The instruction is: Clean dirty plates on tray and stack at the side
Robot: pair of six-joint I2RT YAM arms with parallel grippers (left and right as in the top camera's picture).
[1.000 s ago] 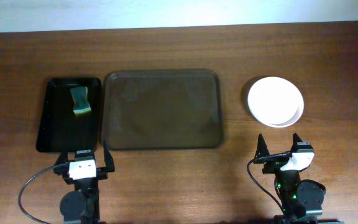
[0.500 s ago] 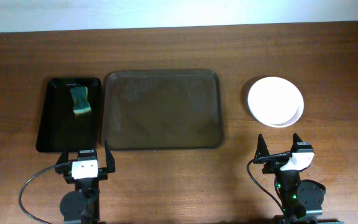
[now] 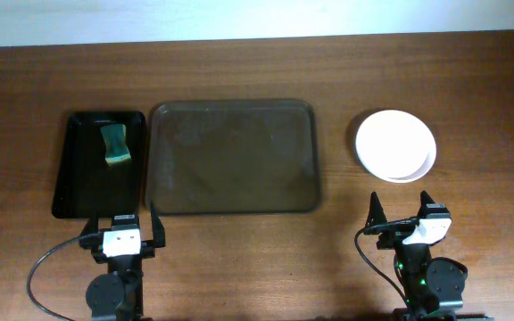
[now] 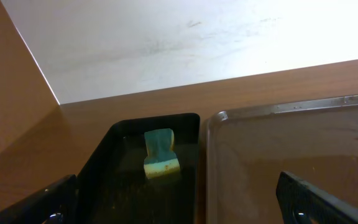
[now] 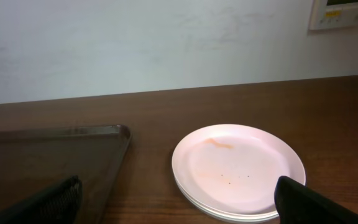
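The large dark brown tray [image 3: 232, 157] lies in the middle of the table with nothing on it; it also shows in the left wrist view [image 4: 291, 149] and the right wrist view [image 5: 48, 155]. The white plates [image 3: 395, 145] sit stacked on the table to the tray's right; the top plate [image 5: 238, 165] has a faint orange streak and a few dark specks. My left gripper [image 3: 120, 225] is open and empty at the front, below the black tray. My right gripper [image 3: 400, 209] is open and empty just in front of the stack.
A narrow glossy black tray [image 3: 98, 165] lies left of the brown tray, holding a green and yellow sponge [image 3: 115, 145], which also shows in the left wrist view [image 4: 160, 151]. A white wall runs behind the table's far edge.
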